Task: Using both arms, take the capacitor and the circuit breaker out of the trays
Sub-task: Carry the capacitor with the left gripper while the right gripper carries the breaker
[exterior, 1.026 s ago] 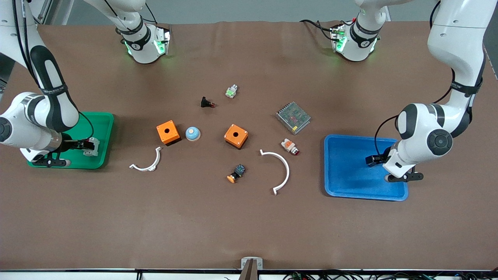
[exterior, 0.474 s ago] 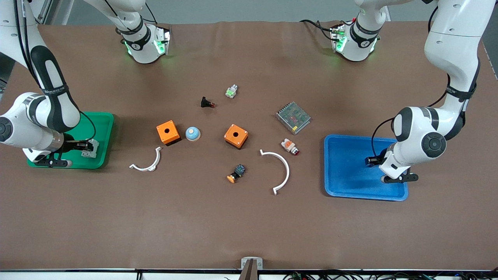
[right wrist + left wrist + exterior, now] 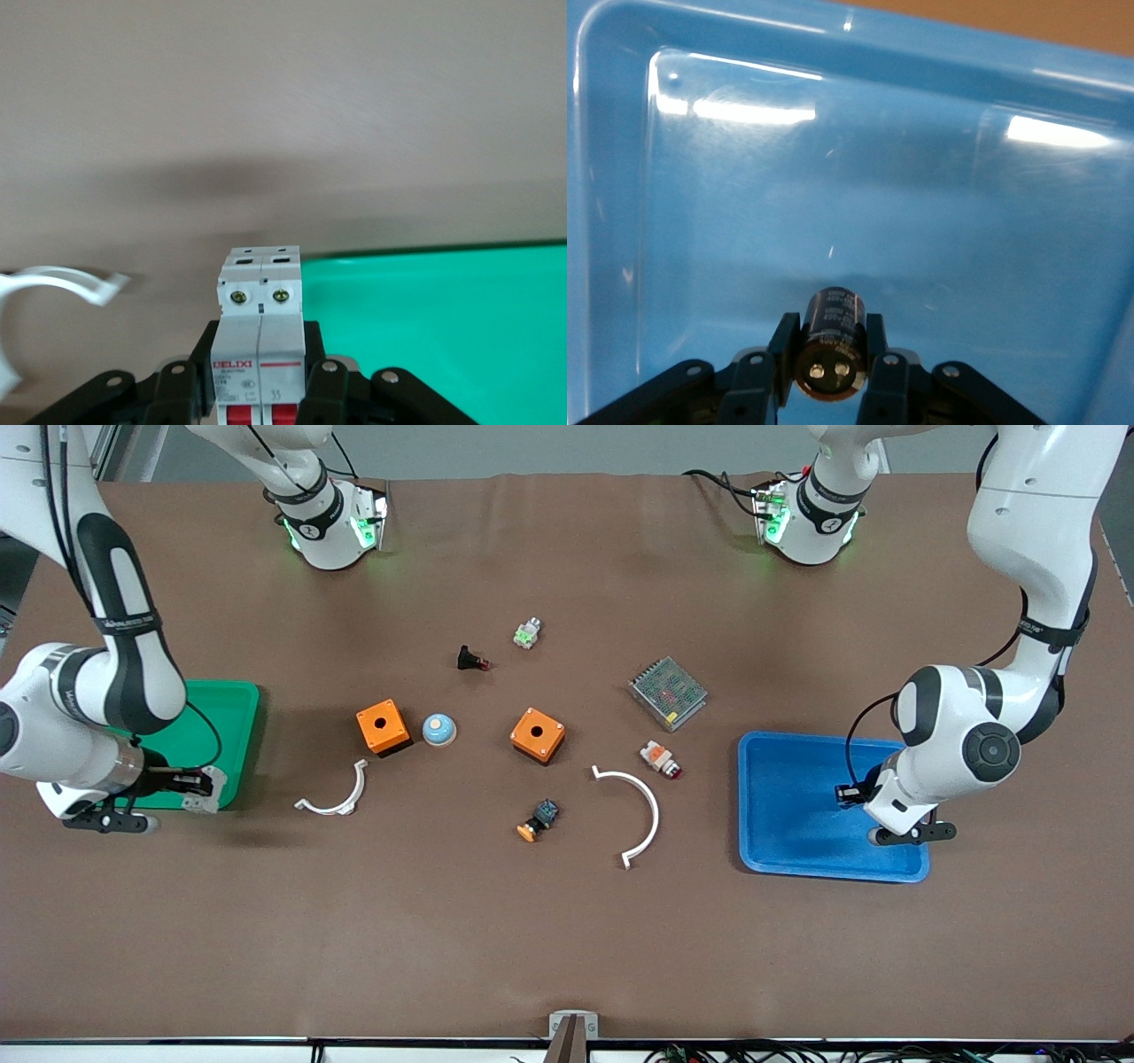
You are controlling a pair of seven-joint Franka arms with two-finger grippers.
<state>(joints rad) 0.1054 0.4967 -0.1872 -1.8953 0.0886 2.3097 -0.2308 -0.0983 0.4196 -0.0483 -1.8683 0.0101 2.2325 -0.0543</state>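
We see orange boxes point(image 3: 383, 727) mid-table; the left gripper point(image 3: 830, 376), over the blue tray point(image 3: 788, 815), clamps the capacitor point(image 3: 831, 343); the right gripper point(image 3: 260, 390), at the green tray's point(image 3: 213, 726) edge, clamps the breaker point(image 3: 260, 332).

Right pincer point(image 3: 202, 786) with breaker point(image 3: 205, 790), now nearer the green tray's point(image 3: 232, 717) camera-side edge.

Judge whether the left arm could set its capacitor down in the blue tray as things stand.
Probably yes. The left gripper is shut on the capacitor right over the blue tray, and the tray floor below it looks bare, so nothing seems to block the way down.
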